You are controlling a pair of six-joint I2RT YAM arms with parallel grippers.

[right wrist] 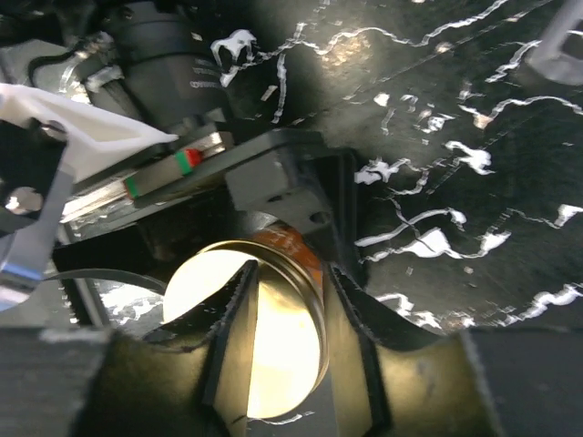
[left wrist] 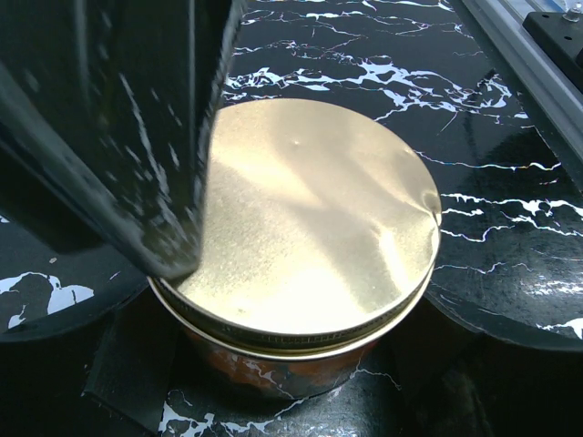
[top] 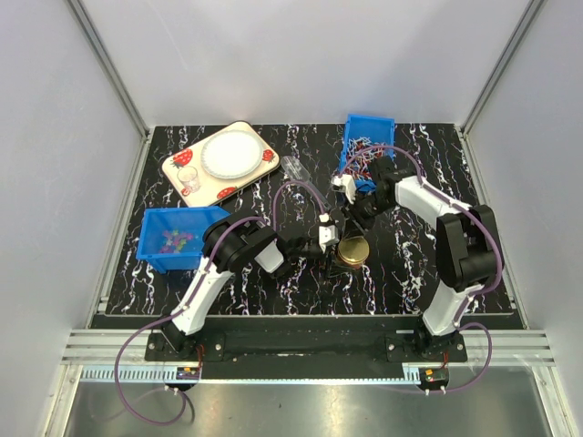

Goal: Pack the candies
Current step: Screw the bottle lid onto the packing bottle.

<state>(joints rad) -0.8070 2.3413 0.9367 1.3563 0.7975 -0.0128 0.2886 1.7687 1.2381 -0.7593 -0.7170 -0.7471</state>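
Observation:
A jar with a gold lid stands mid-table. The lid fills the left wrist view, above the orange-tinted jar body. My left gripper grips the jar body from the left, its dark fingers on either side low in the left wrist view. My right gripper hangs over the lid, only a little open. One finger lies across the lid top and the other is outside the rim. That finger also shows in the left wrist view. The candies lie in a blue bin at the left.
A second blue bin with longer wrapped sweets stands at the back right. A tray with a white plate and a small cup sits at the back left. A small clear object lies behind the jar.

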